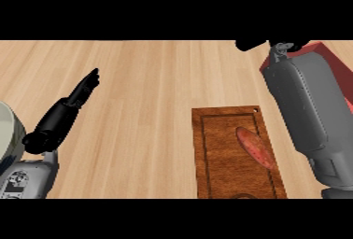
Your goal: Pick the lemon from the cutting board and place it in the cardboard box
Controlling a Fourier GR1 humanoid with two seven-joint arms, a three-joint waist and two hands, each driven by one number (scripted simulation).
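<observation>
Tabletop [158,93]: pale wood planks, filling the view.
Right arm: grey forearm reaching to the far right, over a red box [324,51] edge.
Board [234,154]: brown, lower centre; a reddish oval [257,148] lies on it.
Left hand [69,109]: at left, fingers straight, holding nothing, resting.
Right hand [265,45]: mostly out of view at top; cannot tell its grip.
Lemon: not visible; possibly inside that hand.
Advice: judged a placing step; centre the hand over the box before letting go.
</observation>
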